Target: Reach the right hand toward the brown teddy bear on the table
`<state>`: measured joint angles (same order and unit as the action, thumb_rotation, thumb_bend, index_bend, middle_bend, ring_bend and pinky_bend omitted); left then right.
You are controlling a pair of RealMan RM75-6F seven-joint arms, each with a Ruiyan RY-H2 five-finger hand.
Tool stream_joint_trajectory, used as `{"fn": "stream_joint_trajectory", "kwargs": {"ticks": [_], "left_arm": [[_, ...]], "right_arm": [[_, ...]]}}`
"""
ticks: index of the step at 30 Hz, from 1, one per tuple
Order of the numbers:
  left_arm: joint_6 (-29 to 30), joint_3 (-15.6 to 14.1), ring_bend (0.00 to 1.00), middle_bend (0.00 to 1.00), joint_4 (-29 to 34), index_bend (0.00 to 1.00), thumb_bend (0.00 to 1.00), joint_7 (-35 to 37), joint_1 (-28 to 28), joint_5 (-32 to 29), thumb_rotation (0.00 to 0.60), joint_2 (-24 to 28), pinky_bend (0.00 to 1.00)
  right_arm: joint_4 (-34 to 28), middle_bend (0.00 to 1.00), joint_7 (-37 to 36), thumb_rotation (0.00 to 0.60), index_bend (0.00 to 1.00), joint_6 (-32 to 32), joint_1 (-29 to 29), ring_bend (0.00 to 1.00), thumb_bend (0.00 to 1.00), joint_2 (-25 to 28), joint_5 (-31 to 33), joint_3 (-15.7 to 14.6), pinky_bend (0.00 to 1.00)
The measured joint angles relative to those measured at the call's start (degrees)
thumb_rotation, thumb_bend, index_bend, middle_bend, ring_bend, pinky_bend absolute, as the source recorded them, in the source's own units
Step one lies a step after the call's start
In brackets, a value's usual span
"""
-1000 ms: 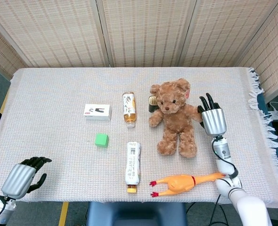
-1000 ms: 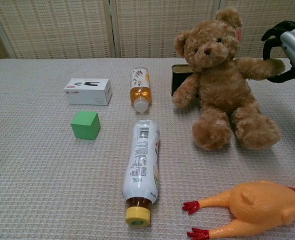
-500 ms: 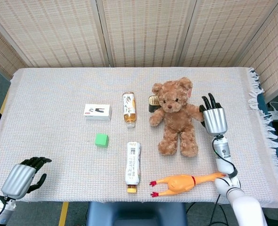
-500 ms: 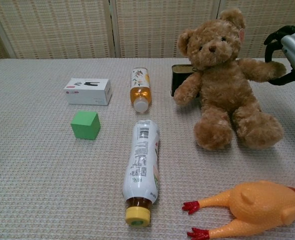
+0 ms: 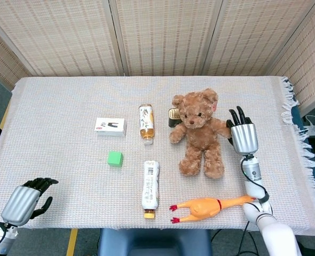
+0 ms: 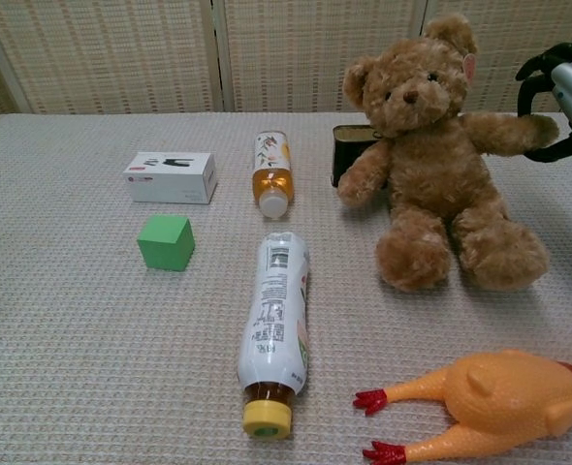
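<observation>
The brown teddy bear (image 5: 198,133) sits upright right of the table's middle, also large in the chest view as the teddy bear (image 6: 437,165). My right hand (image 5: 243,134) stands just right of it, fingers spread and pointing away from me. In the chest view the right hand (image 6: 565,97) has its dark fingers (image 6: 530,70) arched above and its thumb below the tip of the bear's outstretched arm, touching it without closing. My left hand (image 5: 24,200) rests at the near left corner with its fingers curled in on nothing.
A dark tin (image 5: 172,116) stands behind the bear. A tea bottle (image 5: 146,123), a white box (image 5: 110,127), a green cube (image 5: 115,158), a lying bottle (image 5: 150,186) and a rubber chicken (image 5: 208,207) lie around. The cloth's fringed edge (image 5: 301,144) is at the right.
The bear has shifted slightly to the right and sits a bit straighter. My right hand has edged right with the bear's arm between its fingers. The left hand has not moved.
</observation>
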<state>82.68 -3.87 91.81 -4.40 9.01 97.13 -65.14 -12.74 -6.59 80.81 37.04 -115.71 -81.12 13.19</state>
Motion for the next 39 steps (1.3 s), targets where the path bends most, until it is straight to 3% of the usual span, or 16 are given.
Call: {"fn": "stream_joint_trajectory", "kwargs": {"ticks": [9, 14, 19, 22, 26, 27, 33, 36, 39], "left_arm": [[-0.2, 0.1, 0.3, 0.3, 0.0, 0.29, 0.44, -0.3, 0.1, -0.2, 0.6, -0.1, 0.46], [-0.5, 0.1, 0.3, 0.3, -0.2, 0.29, 0.44, -0.3, 0.1, -0.5, 0.6, -0.2, 0.46], [-0.4, 0.1, 0.3, 0.31, -0.1, 0.29, 0.44, -0.1, 0.1, -0.7, 0.6, -0.1, 0.46], [-0.5, 0.1, 0.3, 0.31, -0.1, 0.29, 0.44, -0.1, 0.1, -0.8, 0.6, 0.0, 0.46], [-0.4, 0.2, 0.3, 0.31, -0.2, 0.29, 0.44, -0.1, 0.1, -0.8, 0.6, 0.0, 0.46], [-0.5, 0.2, 0.3, 0.31, -0.2, 0.29, 0.44, -0.1, 0.1, -0.9, 0.6, 0.0, 0.46], [-0.3, 0.2, 0.3, 0.31, -0.1, 0.29, 0.44, -0.2, 0.0, -1.0, 0.6, 0.1, 0.46], [-0.4, 0.2, 0.3, 0.31, 0.1, 0.29, 0.45, -0.6, 0.0, -1.0, 0.6, 0.0, 0.46], [-0.3, 0.2, 0.3, 0.31, 0.1, 0.29, 0.44, -1.1, -0.1, -0.9, 0.6, -0.1, 0.46]], "right_arm": [[0.2, 0.23, 1.4, 0.6, 0.6, -1.4, -0.7, 0.13, 0.12, 0.1, -0.4, -1.6, 0.52], [-0.5, 0.23, 0.3, 0.6, 0.6, -0.4, 0.2, 0.13, 0.12, 0.2, 0.3, -0.5, 0.52], [-0.2, 0.23, 1.6, 0.6, 0.56, -1.6, -0.3, 0.13, 0.12, 0.2, 0.1, -1.3, 0.53], [-0.3, 0.23, 2.1, 0.6, 0.42, -1.1, -0.4, 0.13, 0.12, 0.1, 0.2, -1.3, 0.53], [-2.2, 0.21, -2.1, 0.6, 0.08, 0.2, -1.0, 0.1, 0.12, 0.7, 0.3, -1.2, 0.5], [-3.3, 0.2, -3.5, 0.6, 0.05, 0.7, -1.4, 0.08, 0.12, 1.1, 0.2, -1.3, 0.49], [-17.2, 0.19, -5.2, 0.6, 0.04, 3.2, -6.4, 0.07, 0.12, 8.2, -1.0, -3.6, 0.47], [-30.1, 0.19, -2.6, 0.6, 0.06, 3.7, -9.5, 0.07, 0.12, 15.3, -1.3, -5.6, 0.4], [-45.9, 0.19, 0.5, 0.6, 0.07, 4.2, -13.3, 0.07, 0.12, 24.4, -1.5, -8.3, 0.41]]}}
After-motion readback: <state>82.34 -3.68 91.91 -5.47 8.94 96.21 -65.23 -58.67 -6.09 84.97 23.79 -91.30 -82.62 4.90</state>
